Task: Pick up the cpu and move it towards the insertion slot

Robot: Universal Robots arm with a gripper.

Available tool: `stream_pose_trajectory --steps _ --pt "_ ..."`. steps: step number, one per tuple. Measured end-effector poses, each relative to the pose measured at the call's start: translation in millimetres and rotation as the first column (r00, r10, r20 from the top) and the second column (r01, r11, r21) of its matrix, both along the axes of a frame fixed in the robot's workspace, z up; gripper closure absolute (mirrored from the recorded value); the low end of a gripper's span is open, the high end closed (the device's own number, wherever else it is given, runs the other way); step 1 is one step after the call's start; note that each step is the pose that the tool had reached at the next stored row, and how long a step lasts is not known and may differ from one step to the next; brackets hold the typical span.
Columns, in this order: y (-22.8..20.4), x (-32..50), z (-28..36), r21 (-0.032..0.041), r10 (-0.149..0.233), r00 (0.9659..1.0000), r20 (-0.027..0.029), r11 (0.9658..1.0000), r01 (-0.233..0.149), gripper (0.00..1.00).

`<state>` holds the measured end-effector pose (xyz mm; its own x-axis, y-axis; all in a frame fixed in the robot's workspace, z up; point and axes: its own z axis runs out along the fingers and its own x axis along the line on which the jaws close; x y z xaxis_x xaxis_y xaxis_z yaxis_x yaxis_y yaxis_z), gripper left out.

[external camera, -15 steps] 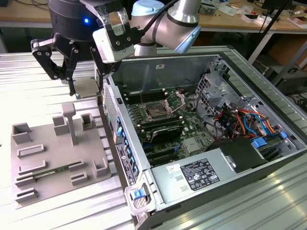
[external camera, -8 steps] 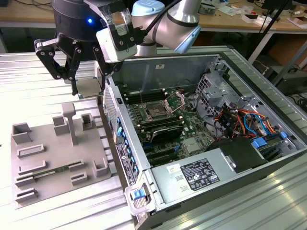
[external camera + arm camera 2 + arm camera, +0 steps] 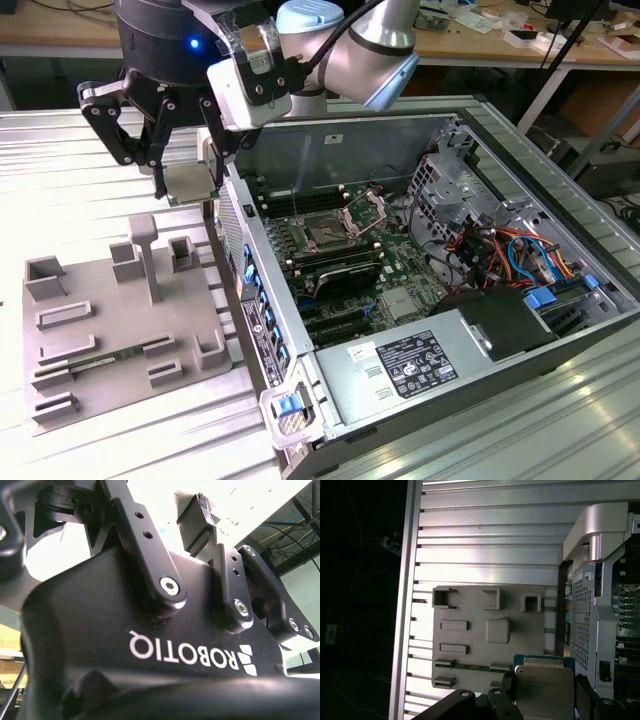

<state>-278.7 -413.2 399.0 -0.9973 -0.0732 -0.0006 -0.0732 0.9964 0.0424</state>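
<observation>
Ribbed metal tabletop carries a grey fixture tray (image 3: pixel 110 330) and an open computer case (image 3: pixel 560 330). Gripper (image 3: pixel 175 175) hangs above the tray's far edge, jaws clamped on the cpu (image 3: pixel 542 690), already lifted. Insertion slot (image 3: pixel 328 233) lies well right, unreached. Legible writing I leave unread.

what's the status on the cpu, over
Gripper shut on the cpu, lifted above the grey tray. Short of the insertion slot. Case wall between them.
</observation>
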Motion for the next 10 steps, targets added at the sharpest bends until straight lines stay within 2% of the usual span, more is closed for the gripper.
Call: stream_pose_trajectory --steps 8,10 --pt "0.0 3.7 -0.1 0.0001 0.0 1.0 0.0001 1.0 0.0 0.45" --pt "0.0 6.9 0.0 0.0001 0.0 1.0 0.0001 1.0 0.0 0.45"
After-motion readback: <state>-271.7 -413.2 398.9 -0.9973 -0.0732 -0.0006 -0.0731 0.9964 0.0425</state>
